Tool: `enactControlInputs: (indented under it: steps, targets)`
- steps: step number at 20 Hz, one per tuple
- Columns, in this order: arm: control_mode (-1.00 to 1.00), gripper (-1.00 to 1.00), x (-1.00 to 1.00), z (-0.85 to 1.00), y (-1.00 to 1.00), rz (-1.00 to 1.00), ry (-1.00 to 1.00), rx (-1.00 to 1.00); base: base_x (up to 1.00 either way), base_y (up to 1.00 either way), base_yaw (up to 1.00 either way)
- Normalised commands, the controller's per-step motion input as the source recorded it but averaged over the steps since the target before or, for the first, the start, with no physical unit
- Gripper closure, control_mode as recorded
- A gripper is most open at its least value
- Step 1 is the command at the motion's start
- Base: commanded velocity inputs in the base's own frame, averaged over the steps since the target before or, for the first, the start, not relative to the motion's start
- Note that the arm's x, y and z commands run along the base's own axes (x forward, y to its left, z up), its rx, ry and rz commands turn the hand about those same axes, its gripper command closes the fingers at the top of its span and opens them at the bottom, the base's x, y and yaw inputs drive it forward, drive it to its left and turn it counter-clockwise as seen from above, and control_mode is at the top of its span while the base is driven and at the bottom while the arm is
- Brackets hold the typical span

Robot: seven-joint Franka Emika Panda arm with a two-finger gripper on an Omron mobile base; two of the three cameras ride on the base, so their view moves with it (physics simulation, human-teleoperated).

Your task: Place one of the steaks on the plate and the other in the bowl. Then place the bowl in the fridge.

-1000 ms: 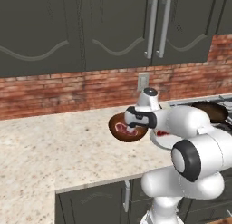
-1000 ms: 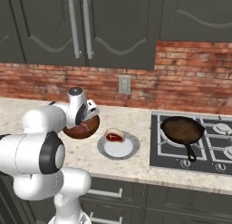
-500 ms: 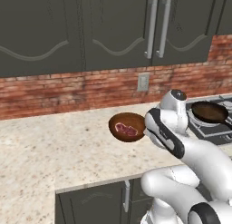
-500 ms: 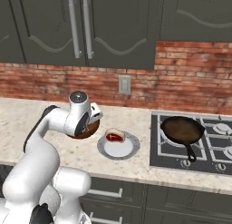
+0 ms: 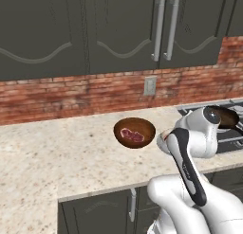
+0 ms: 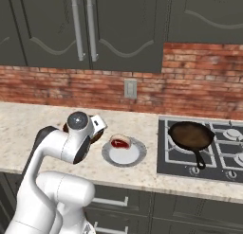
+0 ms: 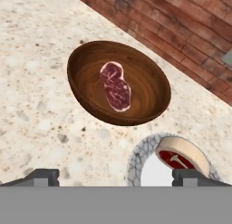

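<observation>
The gripper [image 7: 115, 177], spread wide and empty, hovers over the worktop [image 7: 41, 109] between the bowl [image 7: 149, 100] holding a steak [image 7: 115, 86] and the plate [image 7: 138, 162] bearing another steak [image 7: 177, 156].

One steak [image 7: 116, 86] lies in the brown bowl [image 7: 149, 85], the other steak [image 7: 181, 156] on the neighbouring plate [image 7: 136, 162].

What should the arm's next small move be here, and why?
Probably keep the gripper clear of the bowl. One steak lies in the bowl, the other steak on the plate, and the open fingers hold nothing, so only staying clear of the bowl remains.
</observation>
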Motion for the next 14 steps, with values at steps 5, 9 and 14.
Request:
enactControlInputs:
  steps: [5, 9, 14]
  targets:
    - [1.0, -1.0, 0.0, 0.0, 0.0, 0.0, 0.0, 0.0, 0.0, 0.0, 0.0]
    - [1.0, -1.0, 0.0, 0.0, 0.0, 0.0, 0.0, 0.0, -0.4, 0.0, 0.08]
    - [1.0, -1.0, 0.0, 0.0, 0.0, 0.0, 0.0, 0.0, -0.94, -0.02, 0.19]
